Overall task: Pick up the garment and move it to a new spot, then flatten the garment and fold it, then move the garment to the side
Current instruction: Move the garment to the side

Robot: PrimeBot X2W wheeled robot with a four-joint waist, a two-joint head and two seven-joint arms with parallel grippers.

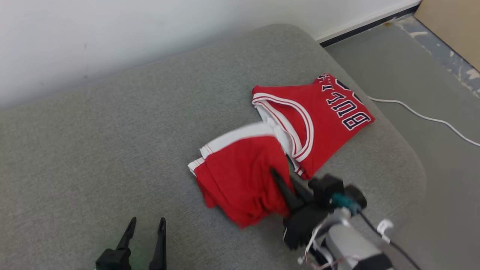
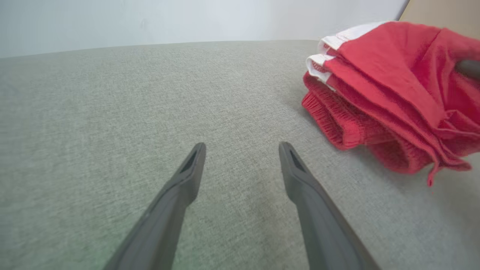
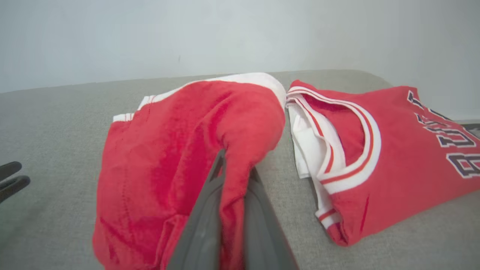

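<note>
A red garment (image 1: 236, 176) with white trim is bunched up on the grey cushion (image 1: 112, 150). My right gripper (image 1: 276, 173) comes at it from the lower right. That gripper (image 3: 236, 167) is shut on a fold of its cloth (image 3: 168, 150), which looks lifted and draped over the fingers. My left gripper (image 1: 147, 224) stands open at the lower left, well apart from the garment. Between its fingers (image 2: 243, 150) is bare cushion, and the garment (image 2: 386, 82) lies off to its right. The left gripper's fingertips (image 3: 11, 176) appear at the far left of the right wrist view.
A folded red jersey (image 1: 322, 116) with dark lettering lies just right of the garment, near the cushion's rounded right edge (image 1: 408, 157). A white cable (image 1: 423, 117) runs over the grey floor beyond. A pale wall (image 1: 112, 37) backs the cushion.
</note>
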